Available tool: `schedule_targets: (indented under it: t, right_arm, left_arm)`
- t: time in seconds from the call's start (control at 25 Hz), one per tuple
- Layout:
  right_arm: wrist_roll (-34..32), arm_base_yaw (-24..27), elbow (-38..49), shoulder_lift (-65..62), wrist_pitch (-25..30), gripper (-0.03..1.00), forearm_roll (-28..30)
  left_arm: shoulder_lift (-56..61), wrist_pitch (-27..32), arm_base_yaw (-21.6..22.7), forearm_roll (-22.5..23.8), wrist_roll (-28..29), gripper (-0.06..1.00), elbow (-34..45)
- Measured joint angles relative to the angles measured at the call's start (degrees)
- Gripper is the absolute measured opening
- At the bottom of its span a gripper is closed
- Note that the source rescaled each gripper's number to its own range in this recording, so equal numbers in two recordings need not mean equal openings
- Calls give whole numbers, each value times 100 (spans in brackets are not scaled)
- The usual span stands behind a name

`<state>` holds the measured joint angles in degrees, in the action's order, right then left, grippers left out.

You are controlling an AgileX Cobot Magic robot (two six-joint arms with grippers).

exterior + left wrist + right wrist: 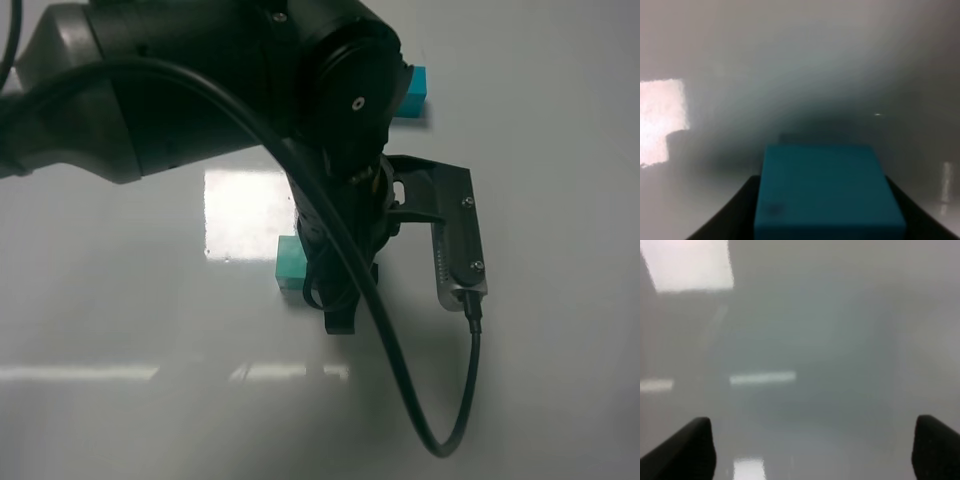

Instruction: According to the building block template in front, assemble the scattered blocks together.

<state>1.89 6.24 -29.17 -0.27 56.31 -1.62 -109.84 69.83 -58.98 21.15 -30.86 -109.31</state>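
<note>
Loose green block (290, 262) — one; loose blue block (827, 192) — one

- The cyan-blue block (827, 192) is blurred and cut off at the left wrist view's edge.
- From above, the left arm (150, 100) hides it, plus part of the teal-green block (289, 262) and template (413, 92).
- The right gripper (812, 445) shows only blurred, cut-off tips.

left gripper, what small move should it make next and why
Probably ease the left gripper sideways to press its blue cube against the green cube. It is shut on the blue cube, and the green cube sits right beside it; whether they touch is hidden.
</note>
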Motion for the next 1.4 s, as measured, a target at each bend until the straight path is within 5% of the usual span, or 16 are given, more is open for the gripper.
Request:
schedule_targets:
  t: [0.08, 0.28, 0.4, 1.4]
  right_arm:
    - [0, 0, 0, 0, 0, 87, 0]
    - [0, 0, 0, 0, 0, 87, 0]
    - [0, 0, 0, 0, 0, 87, 0]
    - [0, 0, 0, 0, 0, 87, 0]
  left_arm:
    - [0, 5, 0, 0, 6, 12, 0]
    - [44, 5, 0, -106, 6, 47, 0]
    - [67, 5, 0, -119, 6, 55, 0]
    - [385, 12, 5, -40, -119, 51, 397]
